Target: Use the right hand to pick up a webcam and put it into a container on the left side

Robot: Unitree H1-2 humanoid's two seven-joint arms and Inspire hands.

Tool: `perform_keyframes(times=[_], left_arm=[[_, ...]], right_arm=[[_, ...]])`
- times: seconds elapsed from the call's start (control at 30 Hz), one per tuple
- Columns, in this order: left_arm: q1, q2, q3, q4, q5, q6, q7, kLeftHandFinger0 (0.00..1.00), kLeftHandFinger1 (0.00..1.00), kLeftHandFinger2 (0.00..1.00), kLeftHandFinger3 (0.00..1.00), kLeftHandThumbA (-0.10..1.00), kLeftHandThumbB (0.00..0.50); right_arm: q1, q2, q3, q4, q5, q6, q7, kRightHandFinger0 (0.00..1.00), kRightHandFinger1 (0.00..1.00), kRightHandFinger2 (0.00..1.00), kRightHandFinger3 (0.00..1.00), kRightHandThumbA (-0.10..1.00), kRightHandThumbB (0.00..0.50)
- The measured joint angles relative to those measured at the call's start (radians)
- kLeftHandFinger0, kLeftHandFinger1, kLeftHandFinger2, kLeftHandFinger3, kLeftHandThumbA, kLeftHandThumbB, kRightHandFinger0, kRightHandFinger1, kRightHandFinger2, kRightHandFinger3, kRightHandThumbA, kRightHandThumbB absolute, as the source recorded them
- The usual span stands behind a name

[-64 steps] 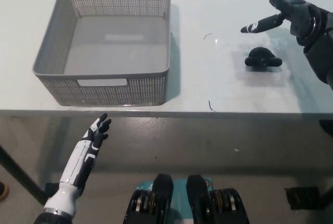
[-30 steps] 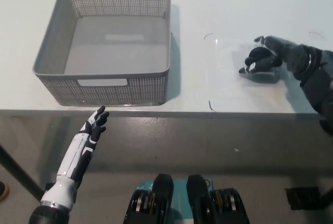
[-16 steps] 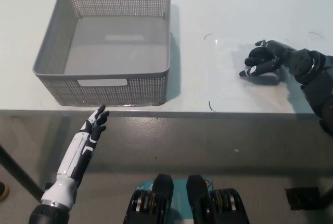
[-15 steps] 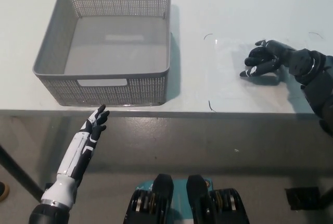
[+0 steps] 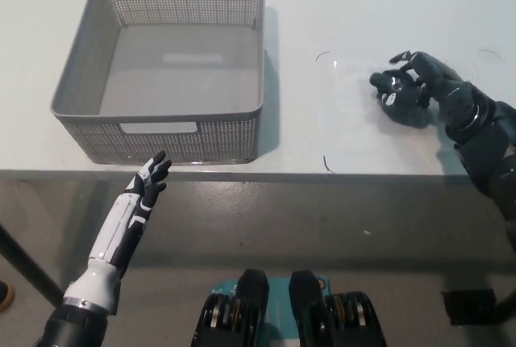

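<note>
- The webcam was on the right part of the white table, inside the curled fingers of the black right hand. Its black colour mixed with the black of the hand, so its outline was hard to separate.
- The fingers were bent around the webcam from the far side and from above, and the palm was behind it. They seemed closed on it; whether the webcam was lifted or only resting on the table under the fingers, I could not tell.
- The hand probably came from the right side because the forearm entered from the lower right. This wrapped shape suits a small rounded thing that could slip out of a flat pinch.
- Well to the left of the fingers stood the grey mesh basket, apart from the hand, with a bare strip of table between them. Nothing was seen inside it, and its open top faced up, so a thing could be dropped in from above.
- The white left hand was held up above the near edge of the table, just in front of the basket's near wall. Its fingers were straight and a little apart, holding nothing, likely kept back so as not to block the way.
- In my judgement the step was grasping, and carrying was not yet done.
</note>
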Motion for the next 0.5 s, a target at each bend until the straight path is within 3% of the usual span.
perform_keyframes(times=[0.1,0.17,0.27,0.37,0.5], left_arm=[[-0.002,0.004,0.0,0.0,0.0,0.001,-0.002,1.0,1.0,1.0,1.0,1.0,0.013],[-0.004,0.007,0.0,0.0,0.0,0.001,-0.004,1.0,1.0,1.0,1.0,1.0,0.013],[-0.008,0.011,0.0,0.0,0.0,0.001,-0.006,1.0,1.0,1.0,1.0,1.0,0.001],[-0.011,0.011,0.002,0.0,0.0,0.002,-0.009,1.0,1.0,1.0,1.0,1.0,0.0],[-0.012,0.011,0.005,0.0,0.0,0.002,-0.009,1.0,1.0,1.0,1.0,1.0,0.005]], right_arm=[[0.0,0.001,-0.013,0.0,0.008,-0.008,-0.017,0.0,0.32,0.7,0.83,-0.1,0.142],[0.0,0.001,-0.021,0.001,0.015,-0.009,-0.025,0.0,0.31,0.73,0.81,-0.1,0.141],[0.0,0.001,-0.04,0.001,0.024,-0.013,-0.031,0.0,0.42,0.86,0.8,-0.1,0.137],[-0.002,0.001,-0.072,0.001,0.041,-0.018,-0.041,0.0,0.46,0.85,0.8,-0.1,0.136],[-0.026,-0.001,-0.116,0.0,0.066,-0.022,-0.051,0.0,0.43,0.8,0.8,-0.1,0.142]])
